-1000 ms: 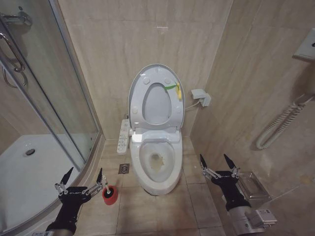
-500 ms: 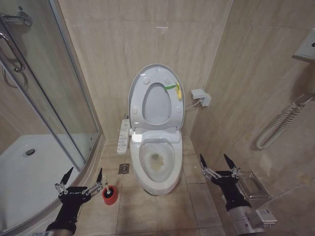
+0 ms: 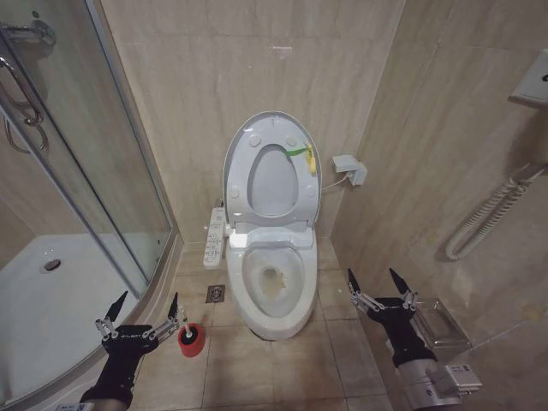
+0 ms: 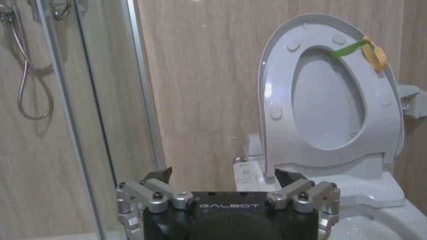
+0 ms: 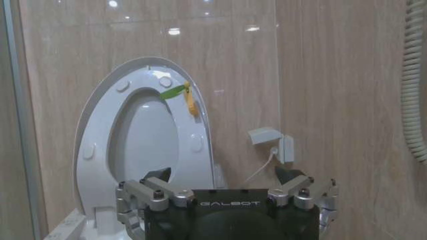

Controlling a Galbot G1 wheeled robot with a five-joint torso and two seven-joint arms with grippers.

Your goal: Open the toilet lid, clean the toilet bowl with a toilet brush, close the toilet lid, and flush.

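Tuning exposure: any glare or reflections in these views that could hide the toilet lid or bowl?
Head view: even light, toilet lid and toilet bowl unobscured; the shower glass shows faint reflections. Right wrist view: ceiling-light hotspots on the glossy wall tile, above the lid. Left wrist view: mild sheen on the lid's edge, no washout.

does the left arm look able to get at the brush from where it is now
Probably yes. The open left tool hangs just beside the brush in its red cup, with only bare floor between them.
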